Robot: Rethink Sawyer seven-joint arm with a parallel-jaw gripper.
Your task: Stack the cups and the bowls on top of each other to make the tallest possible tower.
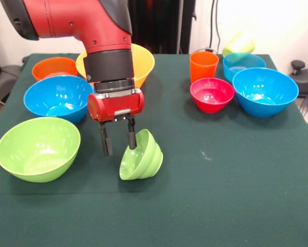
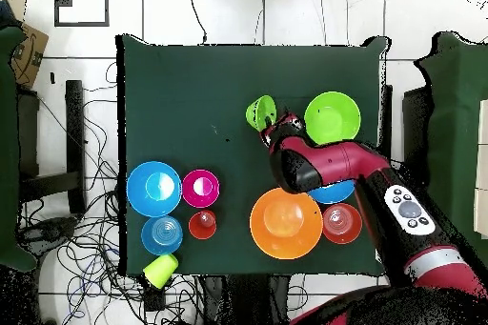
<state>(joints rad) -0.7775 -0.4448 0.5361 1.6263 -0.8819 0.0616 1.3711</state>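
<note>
Jaws spread, one finger [image 1: 131, 138] inside the rim of the small green bowl [image 1: 141, 156] tipped on its side on the desk [image 1: 220, 195], near the large green bowl [image 1: 38, 148].

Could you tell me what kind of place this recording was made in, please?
Probably a robotics lab: a red robot arm works at a cloth-covered table, with loose cables across a tiled floor.
</note>
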